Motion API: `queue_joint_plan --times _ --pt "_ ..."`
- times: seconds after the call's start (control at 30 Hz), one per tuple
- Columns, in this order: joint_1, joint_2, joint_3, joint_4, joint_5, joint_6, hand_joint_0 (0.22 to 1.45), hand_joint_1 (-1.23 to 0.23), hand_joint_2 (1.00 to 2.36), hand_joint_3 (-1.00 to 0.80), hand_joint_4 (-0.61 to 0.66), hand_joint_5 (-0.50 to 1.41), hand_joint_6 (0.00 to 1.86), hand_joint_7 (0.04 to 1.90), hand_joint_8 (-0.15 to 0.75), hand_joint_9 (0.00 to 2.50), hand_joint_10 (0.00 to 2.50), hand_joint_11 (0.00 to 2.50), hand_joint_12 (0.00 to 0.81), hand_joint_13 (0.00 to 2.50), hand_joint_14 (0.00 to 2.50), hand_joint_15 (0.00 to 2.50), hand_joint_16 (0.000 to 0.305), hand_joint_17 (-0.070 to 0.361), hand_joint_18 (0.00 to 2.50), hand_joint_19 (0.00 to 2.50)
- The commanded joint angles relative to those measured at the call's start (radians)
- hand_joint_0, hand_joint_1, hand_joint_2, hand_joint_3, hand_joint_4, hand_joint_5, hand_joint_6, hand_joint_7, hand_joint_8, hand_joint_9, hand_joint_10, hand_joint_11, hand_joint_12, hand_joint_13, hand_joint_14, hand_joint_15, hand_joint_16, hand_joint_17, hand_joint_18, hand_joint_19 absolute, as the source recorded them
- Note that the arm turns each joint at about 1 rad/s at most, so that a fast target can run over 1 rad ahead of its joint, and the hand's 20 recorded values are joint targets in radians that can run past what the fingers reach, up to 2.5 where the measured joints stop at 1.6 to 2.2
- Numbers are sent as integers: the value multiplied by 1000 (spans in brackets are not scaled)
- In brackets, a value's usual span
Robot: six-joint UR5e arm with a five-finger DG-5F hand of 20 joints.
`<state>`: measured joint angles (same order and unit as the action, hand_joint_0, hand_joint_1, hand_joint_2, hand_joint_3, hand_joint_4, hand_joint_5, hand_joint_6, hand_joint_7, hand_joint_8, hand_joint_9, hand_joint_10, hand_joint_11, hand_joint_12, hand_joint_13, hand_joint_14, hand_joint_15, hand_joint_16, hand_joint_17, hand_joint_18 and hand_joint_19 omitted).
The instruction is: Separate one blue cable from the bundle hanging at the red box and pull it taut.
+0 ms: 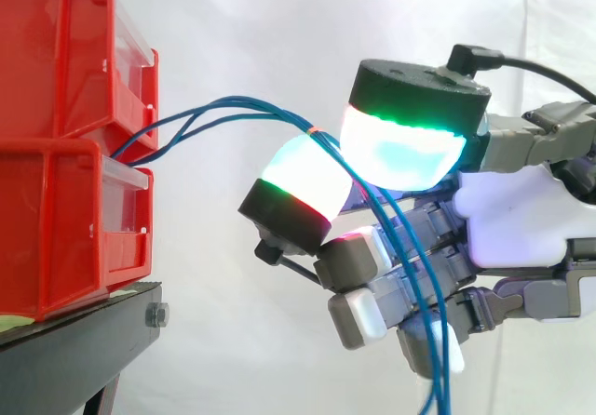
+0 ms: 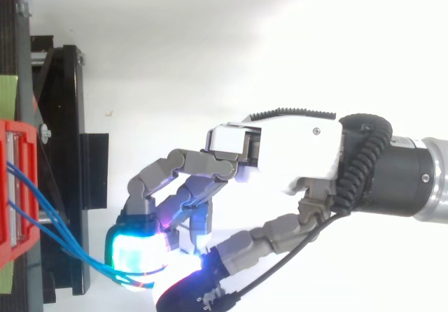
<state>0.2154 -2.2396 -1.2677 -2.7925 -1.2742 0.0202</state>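
Several thin blue cables [image 1: 233,108] leave the gap between the two stacked red bins [image 1: 65,154] and arc to the right, bound by a small orange tie [image 1: 314,130]. My hand [image 1: 521,220] comes in from the right with its fingers curled. Two glowing fingertips [image 1: 307,178] close on the bundle right at the tie. Beyond the pinch the cables drop across the curled fingers and hang below the hand. In the top view the cables [image 2: 42,221] run from the red bin [image 2: 14,186] to the hand [image 2: 294,151] at its lit pads. The strands stay together and sag slightly.
The red bins rest on a black stand [image 1: 74,350], whose edge [image 2: 70,151] lies left of the hand. A white curtain fills the background. Open room lies between the bins and the hand.
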Motion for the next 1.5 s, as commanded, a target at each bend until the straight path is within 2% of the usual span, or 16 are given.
queue_joint_plan --times 0.0,0.1,0.23,0.33,0.73,1.03,1.17,1.23,1.3,1.47 --pt "-1 0 -1 -1 -1 1 674 -784 1007 -418 279 -240 883 1032 369 744 24 1180 437 819 24 843 51 116 967 779" --pt "-1 0 -1 1 -1 1 658 -733 1002 -471 273 -230 889 1043 372 780 22 1172 435 829 25 845 51 115 978 788" --pt "1 0 -1 2 -1 1 607 -664 1004 -449 272 -227 883 1048 371 784 22 1171 435 839 24 855 51 115 983 788" --pt "-1 0 -1 1 -1 1 602 -668 1008 -420 267 -226 875 1045 371 791 22 1173 437 842 23 857 51 116 990 789" --pt "1 0 1 2 -1 1 719 -794 1028 -161 218 -230 862 1039 363 778 23 1148 433 828 24 853 51 115 964 796" --pt "-1 0 -1 1 -2 1 792 -875 1014 -354 192 -221 868 979 358 783 23 1127 420 817 24 853 50 112 934 803" --pt "-1 0 -1 -1 -2 1 820 -887 1005 -442 161 -207 875 1084 358 794 23 1125 421 811 25 853 49 110 919 816" --pt "1 0 -1 -1 -2 1 834 -921 1000 -500 101 -197 875 1060 333 835 23 1118 416 816 24 852 49 109 918 802" --pt "-1 0 -1 2 -1 1 832 -940 1000 -500 107 -194 874 1057 332 837 23 1110 416 817 25 848 48 109 920 793" --pt "-1 0 -1 2 -1 3 797 -953 1000 -500 152 -182 886 1183 324 842 24 1120 411 822 26 841 48 108 942 779"
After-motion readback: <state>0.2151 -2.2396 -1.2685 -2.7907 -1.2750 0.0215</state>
